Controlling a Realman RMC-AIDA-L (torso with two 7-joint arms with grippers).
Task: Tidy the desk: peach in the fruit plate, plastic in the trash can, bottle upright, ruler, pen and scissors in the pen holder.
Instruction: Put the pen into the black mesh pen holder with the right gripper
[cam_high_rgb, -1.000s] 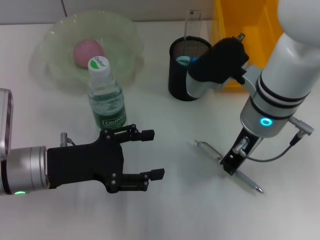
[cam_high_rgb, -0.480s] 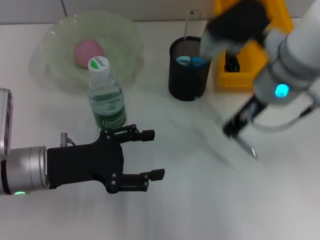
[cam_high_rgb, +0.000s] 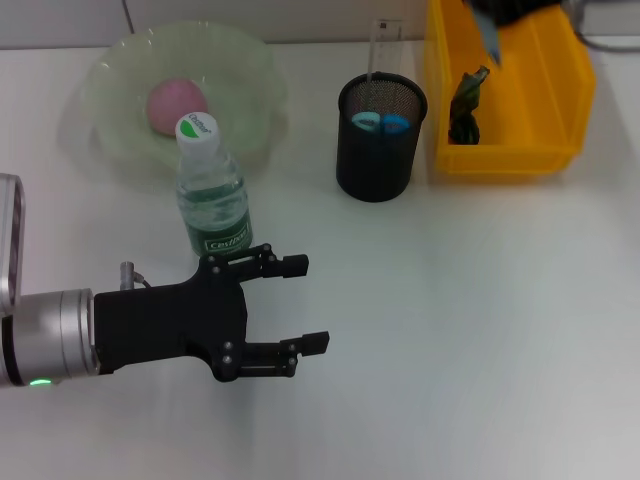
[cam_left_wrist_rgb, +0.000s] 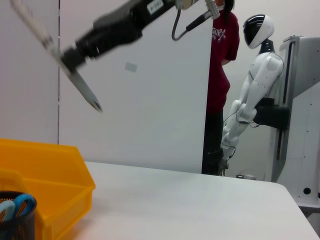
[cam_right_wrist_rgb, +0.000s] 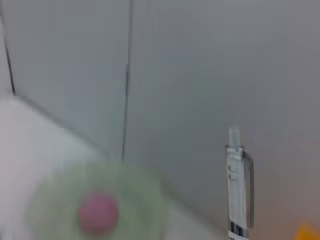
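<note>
High above the yellow trash can (cam_high_rgb: 545, 110), my right gripper (cam_left_wrist_rgb: 67, 55) is shut on the silver pen (cam_left_wrist_rgb: 82, 85), which hangs slanted; it also shows as the pen (cam_right_wrist_rgb: 239, 185) and its tip, the pen (cam_high_rgb: 490, 42). Dark plastic (cam_high_rgb: 465, 100) lies in that can. The black mesh pen holder (cam_high_rgb: 380, 150) holds the blue-handled scissors (cam_high_rgb: 382, 122) and the clear ruler (cam_high_rgb: 385, 45). The bottle (cam_high_rgb: 212, 195) stands upright. The pink peach (cam_high_rgb: 177, 103) rests in the green fruit plate (cam_high_rgb: 120, 60). My left gripper (cam_high_rgb: 308, 305) hovers open near the bottle's base.
The trash can (cam_left_wrist_rgb: 45, 175) stands right beside the pen holder (cam_left_wrist_rgb: 15, 222) at the back of the white desk (cam_high_rgb: 470, 330). Beyond the desk's far edge stand a person (cam_left_wrist_rgb: 220, 75) and a white humanoid robot (cam_left_wrist_rgb: 255, 85).
My right arm has lifted the pen off the desk and swung it up and back, over the trash can. The left arm has not moved.
</note>
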